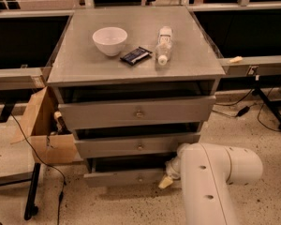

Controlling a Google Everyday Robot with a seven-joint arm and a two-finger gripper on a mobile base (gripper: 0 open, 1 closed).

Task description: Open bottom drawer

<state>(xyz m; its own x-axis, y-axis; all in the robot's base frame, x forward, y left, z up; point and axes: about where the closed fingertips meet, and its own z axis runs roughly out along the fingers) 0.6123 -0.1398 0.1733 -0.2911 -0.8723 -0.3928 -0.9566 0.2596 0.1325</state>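
Note:
The bottom drawer [124, 177] is the narrowest grey front of three, low on the cabinet, with a small brassy knob [140, 178] at its centre. A dark gap shows above its front, so it stands slightly out. My gripper [166, 180] is at the drawer's right end, close to the floor, with a yellowish tip against the front's right edge. My white arm [215, 177] comes in from the lower right and hides the cabinet's lower right corner.
The mid-sized drawer [138, 146] and the widest drawer [138, 112] sit above it. On the cabinet top [84, 64] are a white bowl [110, 40], a dark packet [135, 55] and a lying plastic bottle [163, 44]. A cardboard box [42, 130] and cables are to the left.

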